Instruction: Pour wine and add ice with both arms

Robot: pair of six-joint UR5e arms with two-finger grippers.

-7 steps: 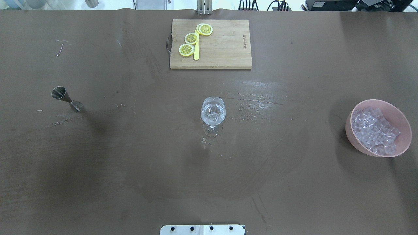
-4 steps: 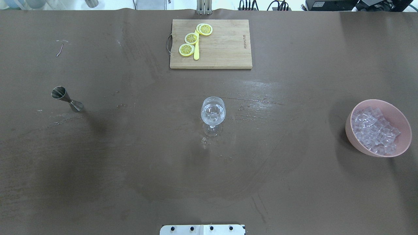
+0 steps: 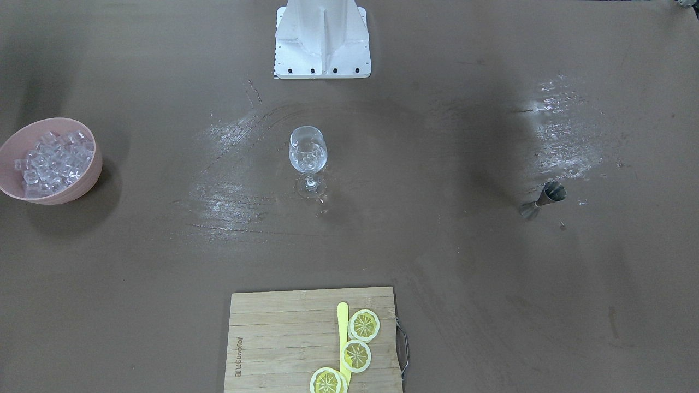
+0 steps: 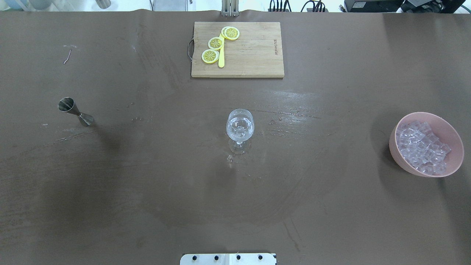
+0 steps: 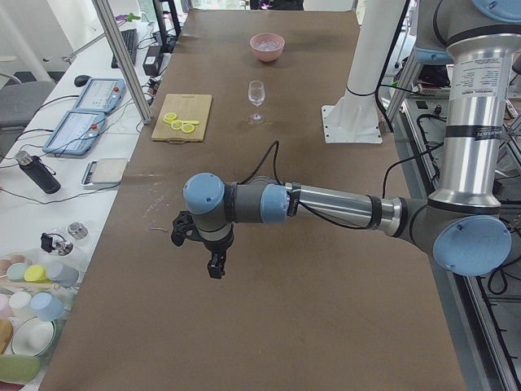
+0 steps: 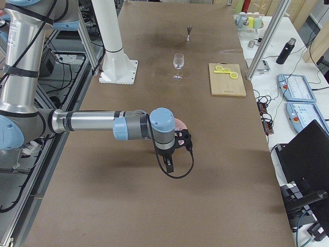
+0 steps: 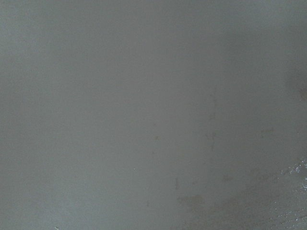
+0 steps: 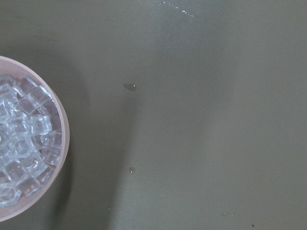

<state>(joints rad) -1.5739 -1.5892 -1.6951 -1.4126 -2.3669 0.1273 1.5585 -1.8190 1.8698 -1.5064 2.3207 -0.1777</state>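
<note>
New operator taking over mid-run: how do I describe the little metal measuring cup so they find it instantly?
On the brown table, start at the clear stemmed wine glass in the middle and look towards the robot's left side. The small steel double-cone jigger sits there alone. Its shiny hourglass shape matches nothing else; the pink bowl of ice cubes lies on the opposite side.

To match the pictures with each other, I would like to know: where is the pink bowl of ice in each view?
Front-facing: pink bowl at the left edge.
Overhead: bowl, right side.
Exterior left: bowl, top centre, far end.
Exterior right: bowl, centre, mostly hidden behind the right arm.
Left wrist: not in it.
Right wrist: bowl, left edge, cut off.
Shared landmark: the wine glass, mid-table in all exterior views.
</note>
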